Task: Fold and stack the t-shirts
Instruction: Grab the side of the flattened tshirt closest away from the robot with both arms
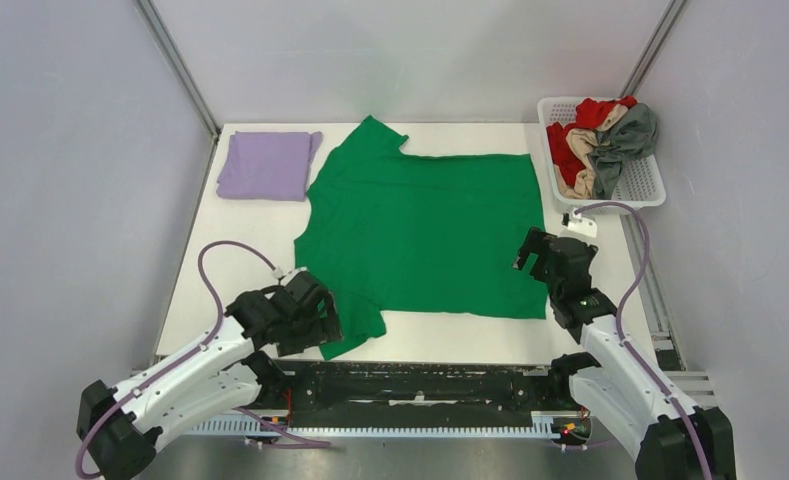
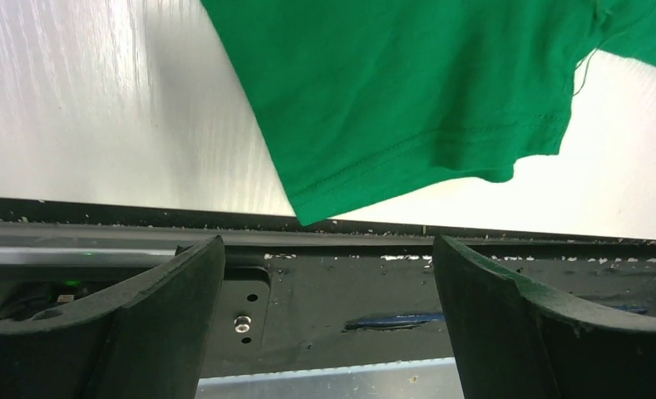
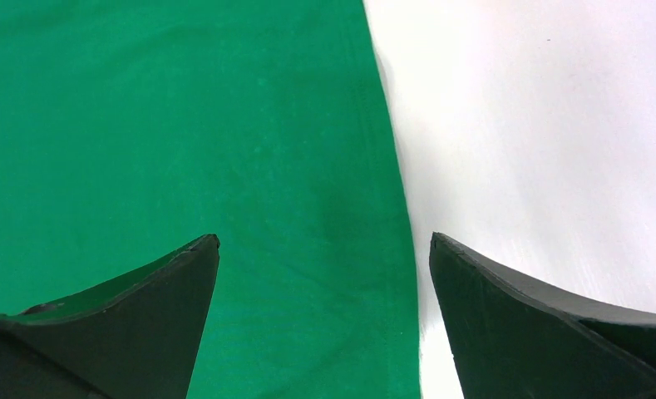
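A bright green t-shirt [image 1: 425, 235] lies spread flat across the middle of the table. A folded lavender t-shirt [image 1: 267, 165] sits at the far left. Red, beige and dark grey t-shirts [image 1: 600, 140] are heaped in the basket. My left gripper [image 1: 320, 322] is open and empty by the green shirt's near sleeve [image 2: 407, 108], close to the table's near edge. My right gripper [image 1: 532, 252] is open and empty above the green shirt's right hem edge [image 3: 387, 208].
A white lattice basket [image 1: 642, 182] stands at the far right corner. The black base rail [image 1: 420, 385] runs along the near table edge and shows in the left wrist view [image 2: 341, 283]. Grey walls close in on the left, right and back.
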`<state>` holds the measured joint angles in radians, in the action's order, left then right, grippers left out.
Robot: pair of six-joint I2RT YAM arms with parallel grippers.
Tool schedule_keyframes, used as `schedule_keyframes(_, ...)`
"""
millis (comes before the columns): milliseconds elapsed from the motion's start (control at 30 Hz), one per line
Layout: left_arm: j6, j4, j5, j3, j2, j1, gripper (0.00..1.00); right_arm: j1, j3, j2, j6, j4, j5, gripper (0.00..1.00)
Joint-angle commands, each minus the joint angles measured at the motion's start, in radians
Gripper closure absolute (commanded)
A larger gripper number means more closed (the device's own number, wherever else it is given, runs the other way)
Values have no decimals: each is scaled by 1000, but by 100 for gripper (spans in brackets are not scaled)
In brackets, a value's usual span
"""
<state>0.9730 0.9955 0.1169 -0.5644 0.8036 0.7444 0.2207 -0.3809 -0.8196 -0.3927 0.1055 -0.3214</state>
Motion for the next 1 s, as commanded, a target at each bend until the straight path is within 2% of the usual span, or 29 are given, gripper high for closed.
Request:
schedule_keyframes(0,119,-1,-15,29,-20,15,3,0,11,18,3,15,-65,1)
schedule_keyframes(133,109,-58,-7,33,54,17,21,-1,22,14,10,22,-80,1)
schedule_keyframes(433,58,-107,10,17,216,38,48,0,31,-4,22,28,-111,1)
schedule_keyframes(567,49,-168,-6,25,273,41,49,-1,34,-13,27,29,-113,1)
schedule_keyframes(767,39,-170,13,26,327,51,50,0,39,-18,30,29,-121,1)
schedule_keyframes(967,46,-165,52,5,391,98,57,0,43,-4,14,41,-131,1)
